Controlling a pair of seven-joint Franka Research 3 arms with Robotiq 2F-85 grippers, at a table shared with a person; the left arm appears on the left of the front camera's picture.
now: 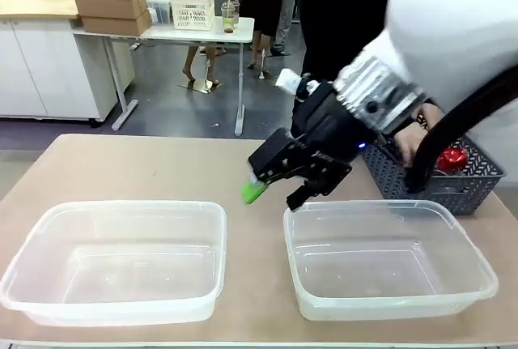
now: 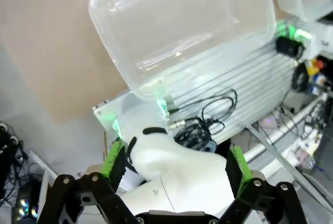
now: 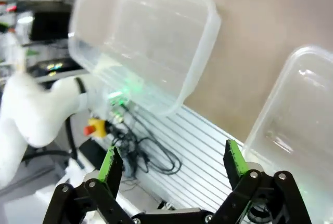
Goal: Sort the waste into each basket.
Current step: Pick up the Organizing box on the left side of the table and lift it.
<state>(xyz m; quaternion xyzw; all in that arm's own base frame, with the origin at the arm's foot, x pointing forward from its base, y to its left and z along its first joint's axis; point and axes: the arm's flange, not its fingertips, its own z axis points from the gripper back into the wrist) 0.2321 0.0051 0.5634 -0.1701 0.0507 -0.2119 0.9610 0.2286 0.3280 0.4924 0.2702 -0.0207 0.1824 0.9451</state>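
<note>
Two clear baskets stand side by side on the table, the left basket (image 1: 121, 272) and the right basket (image 1: 388, 276), both with nothing in them. My right gripper (image 1: 275, 195) hangs open over the table just behind the gap between them, holding nothing. The right wrist view has its green fingertips (image 3: 111, 164) spread wide, with one basket (image 3: 145, 37) and the other basket's rim (image 3: 291, 109) beyond. My left gripper (image 2: 174, 164) is open and holds nothing, near the table's front edge, looking at a basket (image 2: 177, 26). A red crushed can (image 1: 452, 159) lies in a dark grey lattice basket.
The dark grey lattice basket (image 1: 477, 183) sits at the table's right, behind the right clear basket, with a person's hand (image 1: 414, 140) reaching into it. Cables and a white arm base (image 2: 171, 156) lie below the table's front edge. Bare tabletop (image 1: 146, 163) stretches behind the left basket.
</note>
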